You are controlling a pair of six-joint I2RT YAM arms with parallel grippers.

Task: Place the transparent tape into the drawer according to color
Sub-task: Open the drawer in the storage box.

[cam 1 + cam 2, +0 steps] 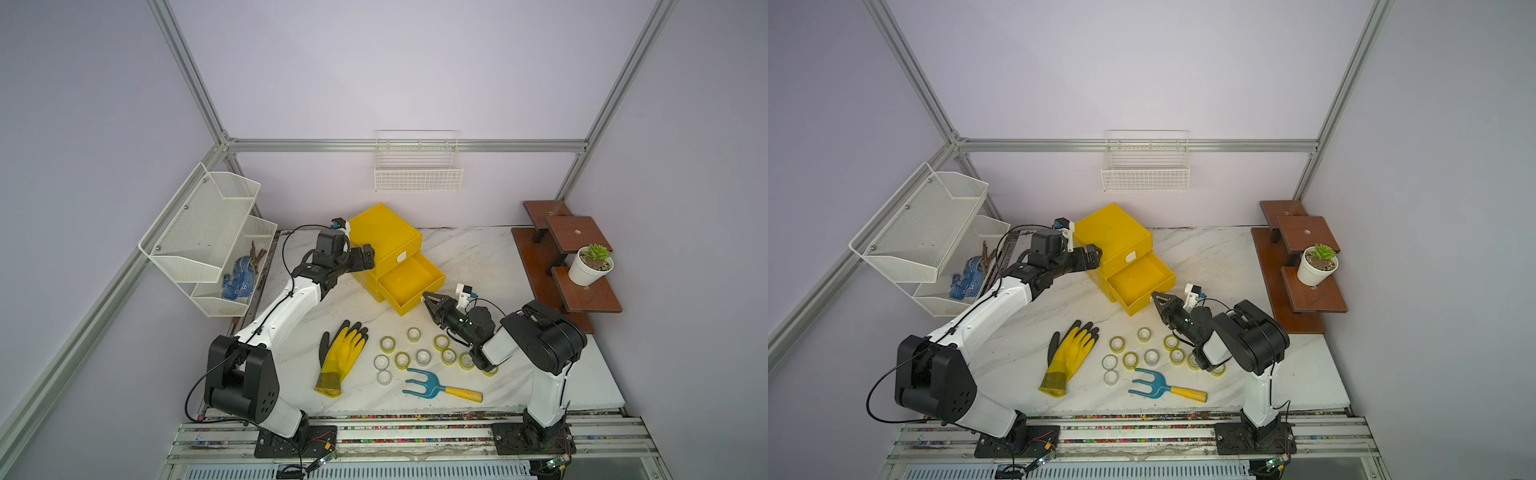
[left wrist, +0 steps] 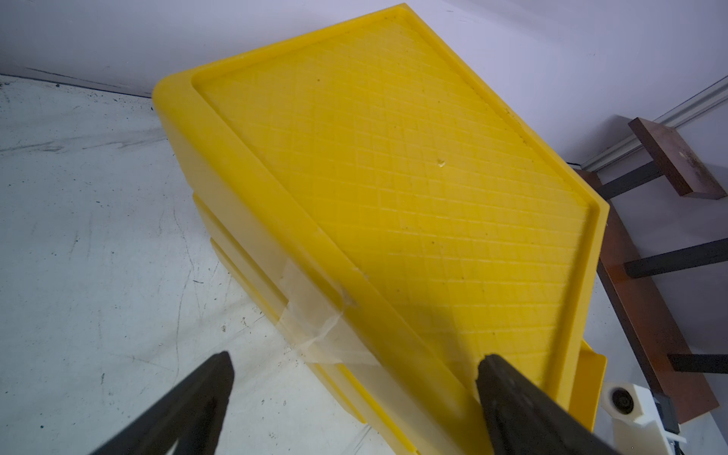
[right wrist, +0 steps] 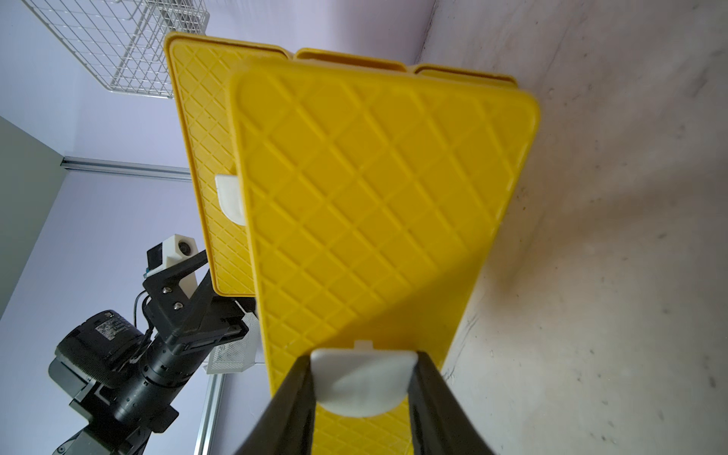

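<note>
- Both top views: opening the right gripper at the front of the pulled-out drawer (image 1: pixel 409 279), jaws part open, on the near right side of the yellow cabinet (image 1: pixel 382 232). Nothing but bare yellow floor showing between the drawer's walls.
- Hovering the left gripper (image 1: pixel 369 254) at the cabinet's upper left edge, jaws spread wide, gripping nothing.
- Lying flat on the near part of the marble table (image 1: pixel 478 257): the transparent tape rolls (image 1: pixel 423 356), clustered between a yellow glove (image 1: pixel 338 357) on the left and the right arm. Well apart from the drawer, with a blue garden fork (image 1: pixel 432 384) just nearer. Rightmost rolls partly hidden under the arm.
- Open marble right of the drawer as far as the wooden shelf (image 1: pixel 569 243); a bare strip between drawer front and rolls, crossed only by the right arm.
- Left wrist view: straddling the cabinet's raised top rim with wide-open fingers (image 2: pixel 197 405), one over the lid, one out over bare table. Contact with the cabinet not clear.
- Right wrist view: opening around the white handle (image 3: pixel 362 386) of the drawer front, a finger (image 3: pixel 293 405) at each side. Clear marble running along one edge of the drawer.
</note>
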